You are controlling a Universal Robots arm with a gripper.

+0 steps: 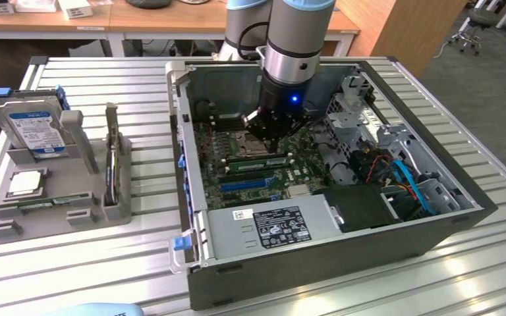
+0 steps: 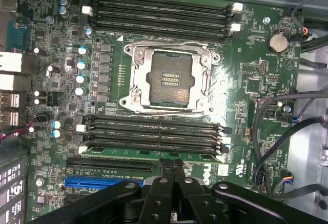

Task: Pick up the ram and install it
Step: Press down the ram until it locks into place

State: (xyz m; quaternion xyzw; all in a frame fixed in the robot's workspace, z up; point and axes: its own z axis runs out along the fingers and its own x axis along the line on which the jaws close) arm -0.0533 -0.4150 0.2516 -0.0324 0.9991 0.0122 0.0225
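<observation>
**Pincer closed over the memory slots**

Hovering inside the open computer case (image 1: 202, 197), the gripper (image 2: 172, 168) has its two black fingers (image 2: 166, 170) pressed together, nothing visible between them. In the wrist view the tips sit just above a green ram stick (image 2: 148, 154) that lies seated in the slot nearest them, in the bank of memory slots (image 2: 151, 131) below the empty processor socket (image 2: 170, 78); whether the tips touch the stick cannot be told. A second bank of slots (image 2: 161, 16) lies beyond the socket, and a round coin battery (image 2: 278, 42) sits toward two o'clock of it.

The exterior view adds what the wrist camera misses: the arm (image 1: 299, 46) reaching down into the case from twelve o'clock, the gripper over the motherboard (image 1: 253, 164), and the power supply (image 1: 266, 227) at six o'clock. Well apart, at nine o'clock, a grey parts tray (image 1: 60, 217) carries an upright hard drive (image 1: 35, 128), a square silver processor (image 1: 26, 182) and another green stick (image 1: 47, 203) lying flat.
</observation>
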